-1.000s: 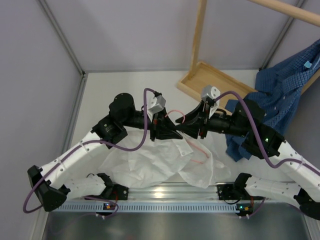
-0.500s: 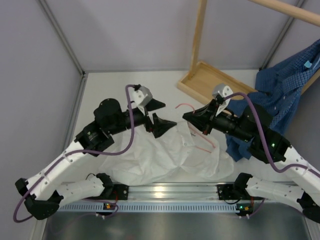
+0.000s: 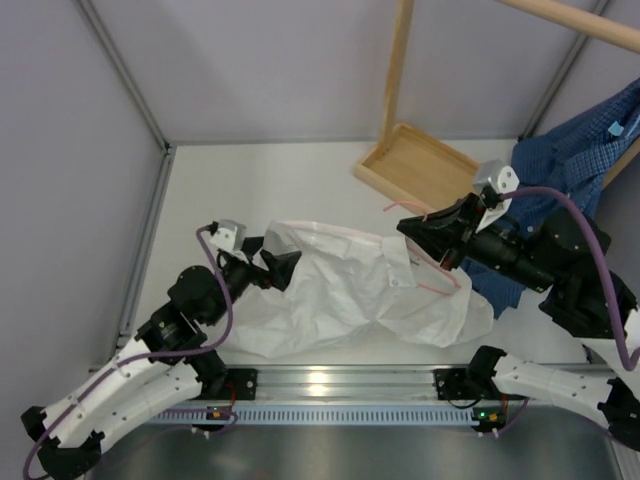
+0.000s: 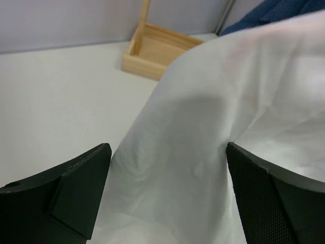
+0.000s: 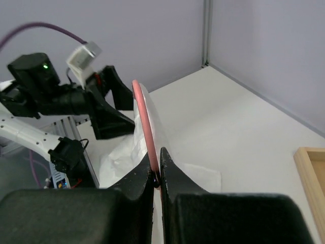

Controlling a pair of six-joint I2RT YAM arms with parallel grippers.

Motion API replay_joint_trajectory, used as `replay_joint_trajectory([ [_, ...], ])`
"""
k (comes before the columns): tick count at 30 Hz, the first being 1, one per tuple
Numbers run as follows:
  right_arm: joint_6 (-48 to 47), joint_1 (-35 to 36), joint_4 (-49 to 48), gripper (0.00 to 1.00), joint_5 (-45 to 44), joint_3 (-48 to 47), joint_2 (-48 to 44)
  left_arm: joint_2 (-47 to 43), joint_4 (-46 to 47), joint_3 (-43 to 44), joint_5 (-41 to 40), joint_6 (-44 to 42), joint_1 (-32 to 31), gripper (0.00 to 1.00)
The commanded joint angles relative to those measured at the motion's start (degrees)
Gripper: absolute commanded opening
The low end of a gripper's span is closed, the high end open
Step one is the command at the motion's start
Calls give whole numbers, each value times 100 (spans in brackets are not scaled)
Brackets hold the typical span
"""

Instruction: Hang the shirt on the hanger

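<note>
The white shirt (image 3: pixel 350 290) hangs above the table from the hanger in my right gripper. The pink hanger (image 3: pixel 391 207) shows its hook by that gripper and a wire (image 3: pixel 441 286) running under the fabric. My right gripper (image 3: pixel 405 229) is shut on the hanger (image 5: pixel 144 117), its jaws pinching the thin wire (image 5: pixel 157 175), and white fabric (image 5: pixel 155 114) drapes over the wire's far end. My left gripper (image 3: pixel 284 263) is open at the shirt's left end. In its wrist view the shirt (image 4: pixel 203 127) fills the gap between the wide-apart fingers (image 4: pixel 76 178) without being clamped.
The wooden rack's base (image 3: pixel 415 165) and post (image 3: pixel 398 70) stand at the back right. A blue checked shirt (image 3: pixel 565 190) hangs at the right edge, close behind my right arm. A metal rail (image 3: pixel 330 385) runs along the near edge.
My left gripper opened, let go and drew back to the left. My right gripper shut on the hanger and moved right, pulling the shirt out wider.
</note>
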State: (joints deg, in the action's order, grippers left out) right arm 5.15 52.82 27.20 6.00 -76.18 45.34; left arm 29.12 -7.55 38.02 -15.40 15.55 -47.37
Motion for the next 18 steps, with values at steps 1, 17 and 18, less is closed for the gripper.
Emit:
replay_joint_trajectory([
  [1, -93, 27, 373, 0, 331, -485, -122, 93, 963, -268, 554, 53, 0, 98],
  [17, -233, 18, 418, 0, -1311, -116, -667, 1121, 18, 135, -3241, 1423, 333, 0],
  [18, -233, 18, 418, 0, -1390, -107, -676, 1139, -105, 153, -3276, 1511, 386, 0],
])
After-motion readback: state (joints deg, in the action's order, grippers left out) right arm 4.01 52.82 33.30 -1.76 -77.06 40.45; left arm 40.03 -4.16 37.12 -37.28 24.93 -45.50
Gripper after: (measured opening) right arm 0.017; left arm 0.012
